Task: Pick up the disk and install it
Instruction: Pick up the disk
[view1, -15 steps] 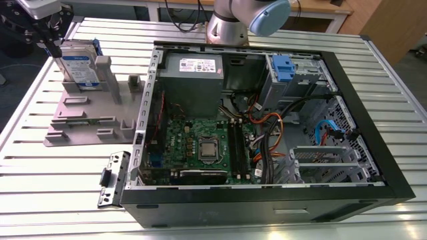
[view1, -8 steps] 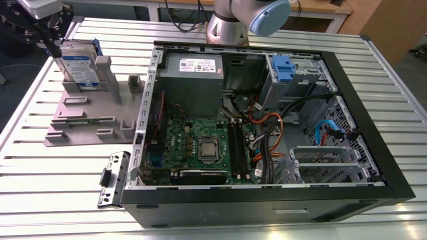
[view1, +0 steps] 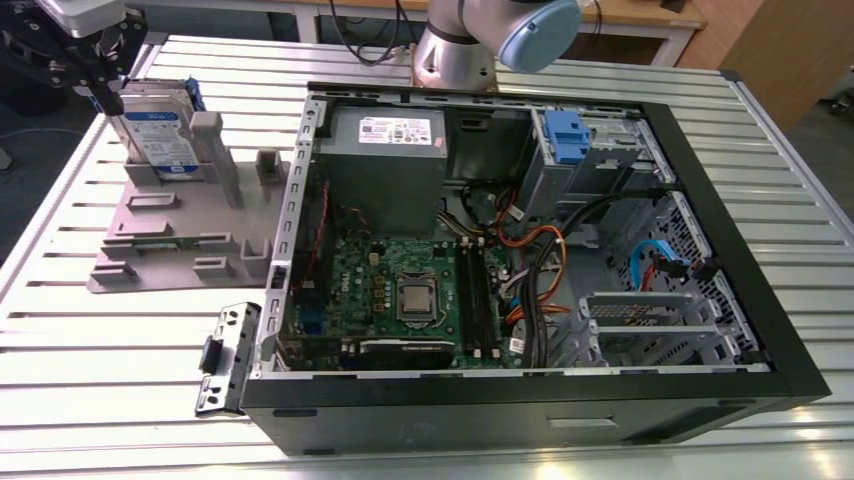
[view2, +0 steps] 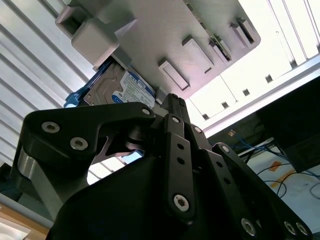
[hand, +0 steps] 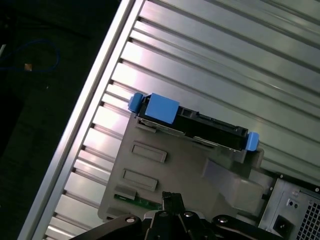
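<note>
The open computer case (view1: 747, 250) sits across the centre and lower right of the exterior view. Past it, at left, the grey plastic stand (view1: 174, 235) holds the disk (view1: 154, 135) upright on edge at upper left, with its blue bracket (view1: 196, 95) round it. The gripper (view1: 104, 90) hangs just over the disk's top edge; I cannot tell how its jaws stand. The disk is probably stiff, dense, smooth-faced and shock-sensitive, best gripped by its bracketed side edges, not the label face.
</note>
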